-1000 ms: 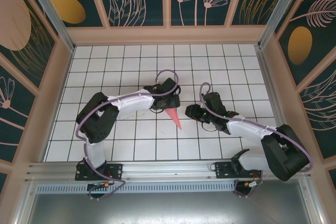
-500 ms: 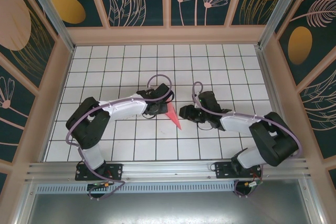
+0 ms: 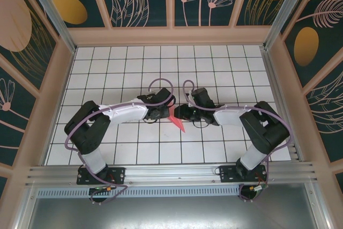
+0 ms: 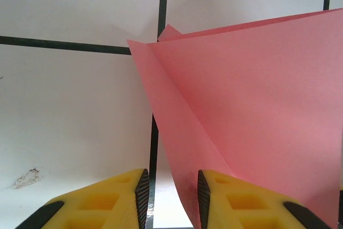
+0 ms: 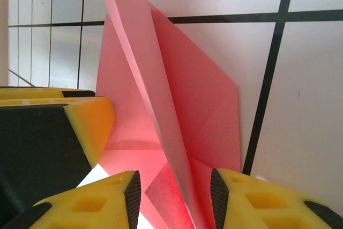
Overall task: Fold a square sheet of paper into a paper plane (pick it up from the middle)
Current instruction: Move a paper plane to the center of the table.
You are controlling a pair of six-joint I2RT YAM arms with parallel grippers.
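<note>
The salmon-pink sheet of paper (image 3: 177,122), folded into a slim pointed paper plane with an upright centre ridge, lies mid-table with its nose toward the near edge. My left gripper (image 3: 168,112) is at its wide end from the left. Its jaws (image 4: 173,197) stand narrowly open, and a raised paper flap (image 4: 257,100) leans on the right pad only. My right gripper (image 3: 180,112) faces it from the right, jaws (image 5: 175,199) open astride the ridge (image 5: 198,105) without pinching it. One yellow left finger (image 5: 86,122) shows beside the paper in the right wrist view.
The white gridded tabletop (image 3: 134,68) is enclosed by wooden rails and patterned walls (image 3: 171,36). A metal rail (image 3: 171,172) carries both arm bases at the near edge. Both forearms converge at the centre, with cables looping above them.
My right arm has swung left until its gripper meets the paper. My left gripper's jaws have narrowed around the paper's flap, and its elbow has shifted left.
</note>
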